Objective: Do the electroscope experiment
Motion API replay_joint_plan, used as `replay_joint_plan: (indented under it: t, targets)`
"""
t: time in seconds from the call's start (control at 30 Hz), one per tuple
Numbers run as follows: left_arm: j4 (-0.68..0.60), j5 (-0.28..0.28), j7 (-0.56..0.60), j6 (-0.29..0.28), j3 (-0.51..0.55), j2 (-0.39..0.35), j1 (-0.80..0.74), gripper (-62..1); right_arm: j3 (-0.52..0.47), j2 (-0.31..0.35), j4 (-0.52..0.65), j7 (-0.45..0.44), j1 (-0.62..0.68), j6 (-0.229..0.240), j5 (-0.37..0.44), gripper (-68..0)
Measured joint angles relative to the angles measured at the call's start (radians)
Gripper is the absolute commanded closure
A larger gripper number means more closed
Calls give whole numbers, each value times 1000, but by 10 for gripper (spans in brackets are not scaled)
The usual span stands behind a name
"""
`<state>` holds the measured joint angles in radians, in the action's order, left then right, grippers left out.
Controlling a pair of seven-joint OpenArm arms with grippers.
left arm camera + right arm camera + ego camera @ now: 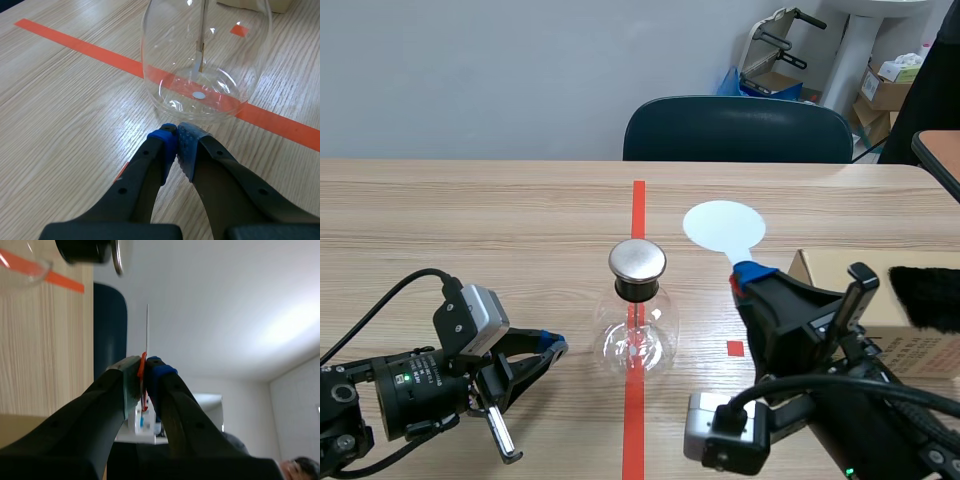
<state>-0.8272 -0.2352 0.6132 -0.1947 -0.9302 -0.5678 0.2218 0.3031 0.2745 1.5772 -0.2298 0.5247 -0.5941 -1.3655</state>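
Electroscope flask (638, 335), metal cap (637, 260) up: white paddle (723, 226) clamped upright in R gripper (747, 272), cap near on its left, apart; L gripper (553, 346) closed empty beside flask.

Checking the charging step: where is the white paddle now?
In the scene view, the white paddle is right of the electroscope flask, its stem clamped between the right gripper's jaws.
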Motion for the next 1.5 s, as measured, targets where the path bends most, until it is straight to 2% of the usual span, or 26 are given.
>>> replay_joint_plan:
  t: [0.3,0.47,0.57,0.67,1.0,1.2,1.37,1.5]
  targets:
    - [0,0,0,0,0,0,0,-31,0,0,0,313,0,0,3,-6]
    - [0,0,0,0,0,0,0,-31,0,0,0,403,0,0,4,-6]
    - [0,0,0,0,0,0,0,-31,0,0,0,407,0,0,4,-6]
    - [0,0,0,0,0,0,0,-31,0,0,0,365,0,0,4,-6]
    - [0,0,0,0,0,0,0,-31,0,0,0,28,0,0,1,-6]
    - [0,0,0,0,0,0,0,-31,0,0,0,-137,0,0,0,-6]
    - [0,0,0,0,0,0,0,-31,0,0,0,-240,0,0,0,-6]
    - [0,0,0,0,0,0,0,-31,0,0,0,-288,0,0,0,-6]
